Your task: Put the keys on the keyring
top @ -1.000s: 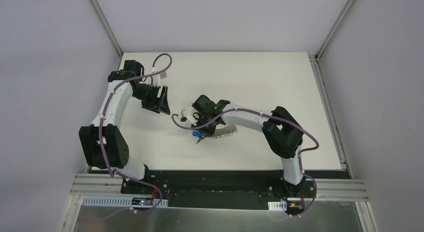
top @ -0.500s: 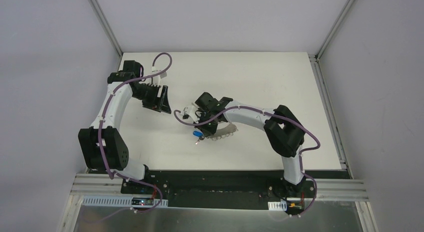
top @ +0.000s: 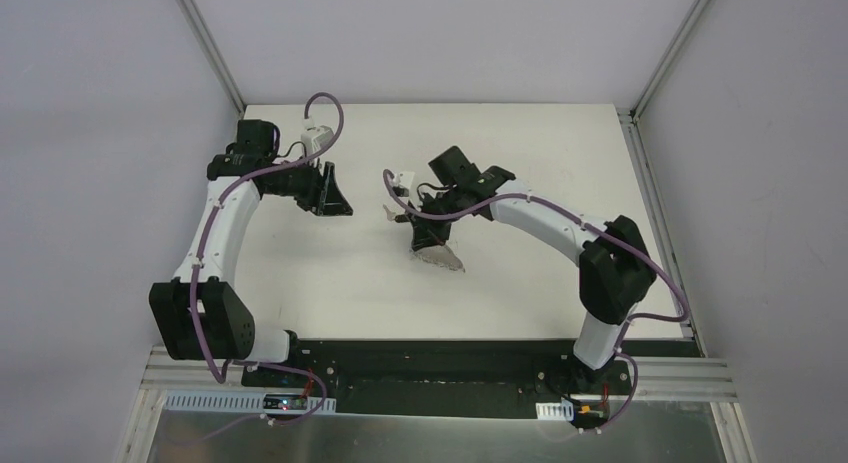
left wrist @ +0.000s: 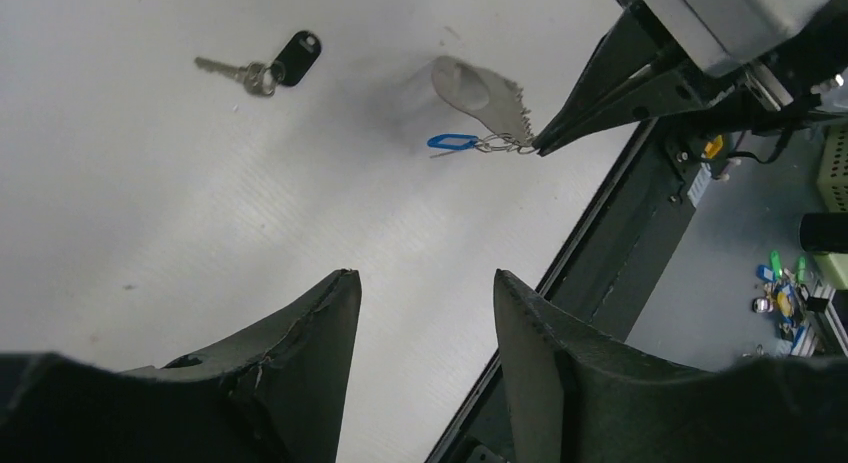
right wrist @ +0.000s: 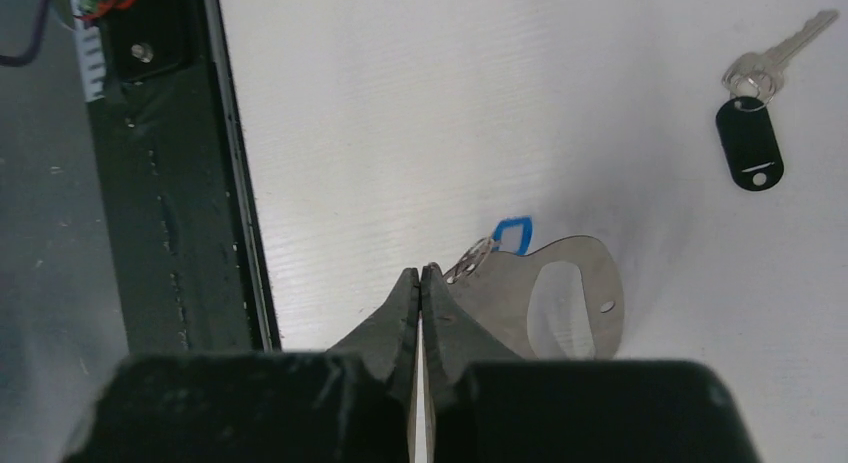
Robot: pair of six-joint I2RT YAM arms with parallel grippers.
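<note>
From above, the right gripper [top: 428,245] is pinching the keyring [top: 441,256] with its jaws fully closed, dangling it over the table [top: 540,143]. In the left wrist view, the left gripper [left wrist: 425,313] is hovering half open and empty. The black-tagged key [left wrist: 262,69] is lying ahead and to its left, shaft pointing left, likely the left arm's to take. In the right wrist view, the blue-tagged key [right wrist: 510,233] is hanging at the keyring's edge.

Bare table [left wrist: 150,203] lies between the left fingers [left wrist: 300,348] and black-tagged key [left wrist: 270,71].
</note>
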